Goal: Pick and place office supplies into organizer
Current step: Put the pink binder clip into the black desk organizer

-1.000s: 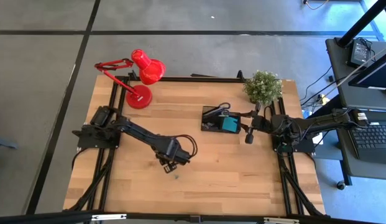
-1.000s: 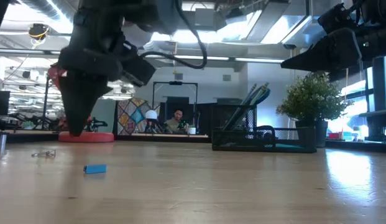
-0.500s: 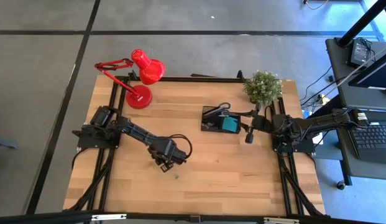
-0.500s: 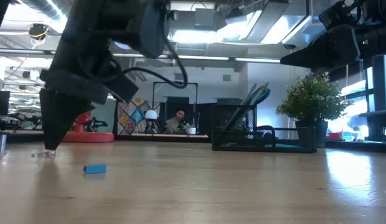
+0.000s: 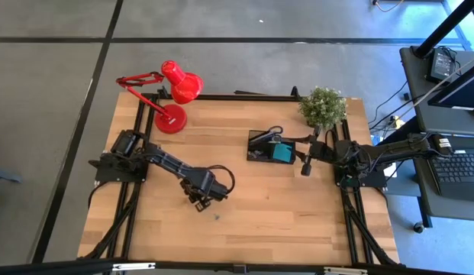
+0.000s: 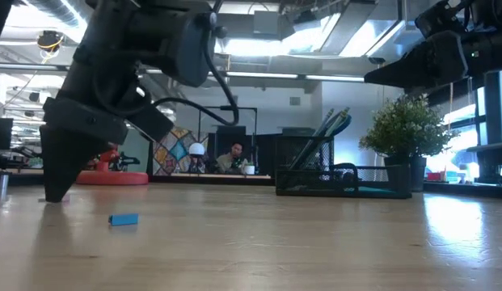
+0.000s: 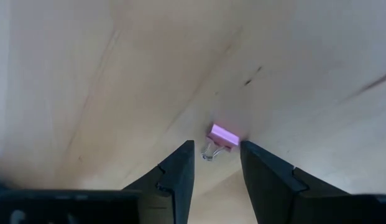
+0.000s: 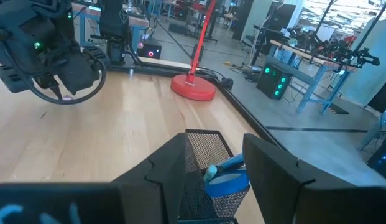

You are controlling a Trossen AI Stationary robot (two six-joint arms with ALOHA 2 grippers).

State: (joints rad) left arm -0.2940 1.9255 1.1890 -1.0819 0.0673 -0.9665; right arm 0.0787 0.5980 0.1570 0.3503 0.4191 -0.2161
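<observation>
A small pink binder clip [image 7: 224,135] with wire handles [image 7: 209,152] lies flat on the wooden table. My left gripper [image 7: 215,148] points steeply down over it, open. One fingertip stands on each side of the clip's near end, and its tips are close to the tabletop [image 6: 52,196]. In the high view this gripper [image 5: 200,203] is left of the table's middle. The black mesh organizer [image 5: 266,147] stands at the far right and holds a teal pad [image 5: 282,153], scissors and pens. My right gripper [image 8: 214,163] waits level beside the organizer [image 8: 208,149], open and empty.
A small blue piece [image 6: 123,219] lies on the table near my left gripper. A red desk lamp [image 5: 174,95] stands at the far left corner. A potted plant [image 5: 323,107] stands at the far right. Bare wood fills the near half of the table [image 5: 282,221].
My left gripper has sunk toward the tabletop and moved a little toward the table's left edge, tipping steeper as it went. It now stands around the clip, which has stayed where it was. Its finger gap looks unchanged.
</observation>
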